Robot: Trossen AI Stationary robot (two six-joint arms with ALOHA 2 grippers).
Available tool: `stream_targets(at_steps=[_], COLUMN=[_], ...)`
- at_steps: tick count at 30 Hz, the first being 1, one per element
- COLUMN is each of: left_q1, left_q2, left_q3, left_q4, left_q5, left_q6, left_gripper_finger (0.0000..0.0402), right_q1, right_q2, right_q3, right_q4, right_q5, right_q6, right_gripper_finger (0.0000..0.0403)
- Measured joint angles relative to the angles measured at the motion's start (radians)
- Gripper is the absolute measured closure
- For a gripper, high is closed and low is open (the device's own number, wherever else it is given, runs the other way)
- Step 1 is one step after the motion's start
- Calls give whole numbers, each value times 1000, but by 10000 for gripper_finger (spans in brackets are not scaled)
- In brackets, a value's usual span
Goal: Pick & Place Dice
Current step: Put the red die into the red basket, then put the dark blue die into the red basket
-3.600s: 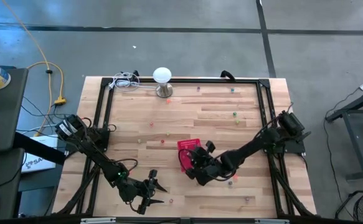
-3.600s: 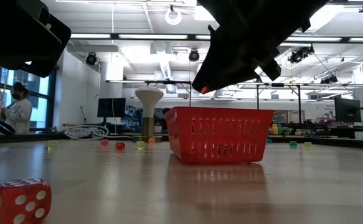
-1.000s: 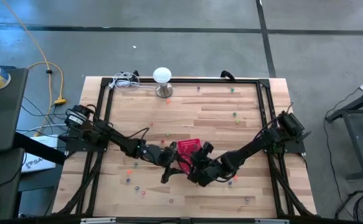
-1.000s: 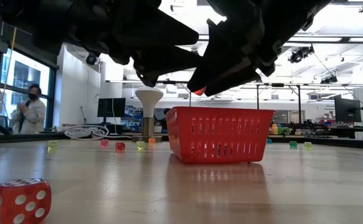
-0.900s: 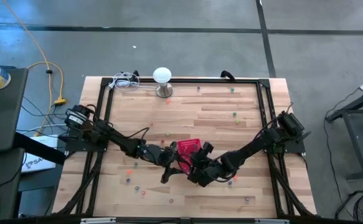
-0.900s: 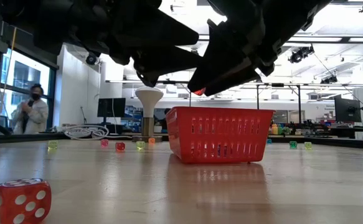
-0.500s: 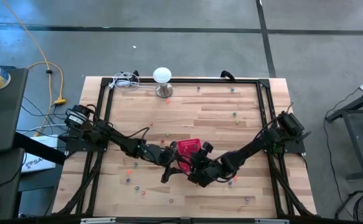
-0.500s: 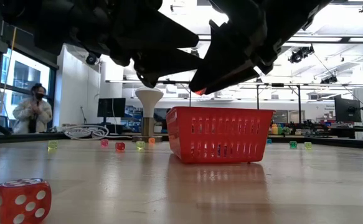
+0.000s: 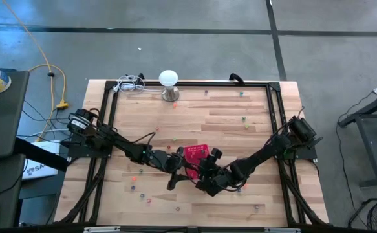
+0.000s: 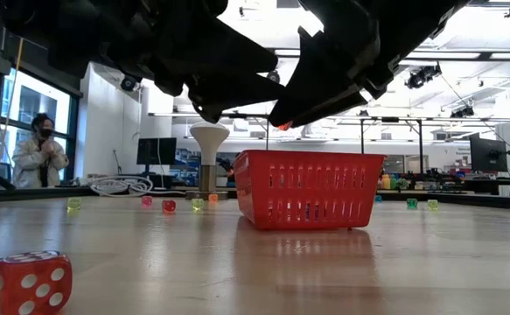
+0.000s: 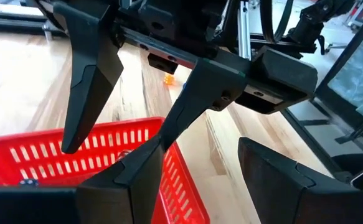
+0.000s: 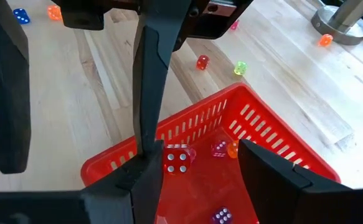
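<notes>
the wooden table [image 9: 227, 123], largest element, framed by a black rail [image 9: 194, 83] along its edges; most of its far half lies bare, giving free room for travel, while the near-centre is crowded. red basket [image 9: 196, 155] stands upright near the table's middle, placed as the collecting point within reach of both arms; its slatted wall [image 10: 311, 192] rises to an open rim. left gripper [image 9: 183, 169] reaches in from the table's left side and hangs just above the basket's rim, fingers spread apart with nothing seen between them [image 11: 187, 186]; judged to be a release position over the basket. right gripper [image 9: 203, 169] comes from the right side and hangs over the same rim, fingers parted with a red die at their tips; the two grippers stand close together, so little clearance remains between them and any withdrawal is best made upward or outward along each arm's own side. white lamp [image 9: 169, 79] stands at the far edge, well apart from the work. the dice: several already lie inside the basket [image 12: 177, 159]; others stay scattered on the table, a red one [image 10: 27, 282] near the front edge and more toward the far rail [image 9: 244, 119]
</notes>
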Motion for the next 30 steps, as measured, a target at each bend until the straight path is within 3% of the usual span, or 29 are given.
stream_targets(at_steps=[16, 25, 30], left_q1=[21, 24, -21], left_q2=[4, 4, -55], left_q3=[0, 0, 1], left_q4=[117, 90, 59], left_q5=[-24, -20, -16], left_q6=[141, 119, 134], left_gripper_finger=[198, 198, 198], right_q1=[-2, -3, 14], right_q2=[-7, -3, -9], right_q3=[8, 5, 4], right_q4=[41, 60, 10], right_q5=[15, 2, 1], right_q6=[6, -39, -9], right_gripper_finger=[208, 208, 208])
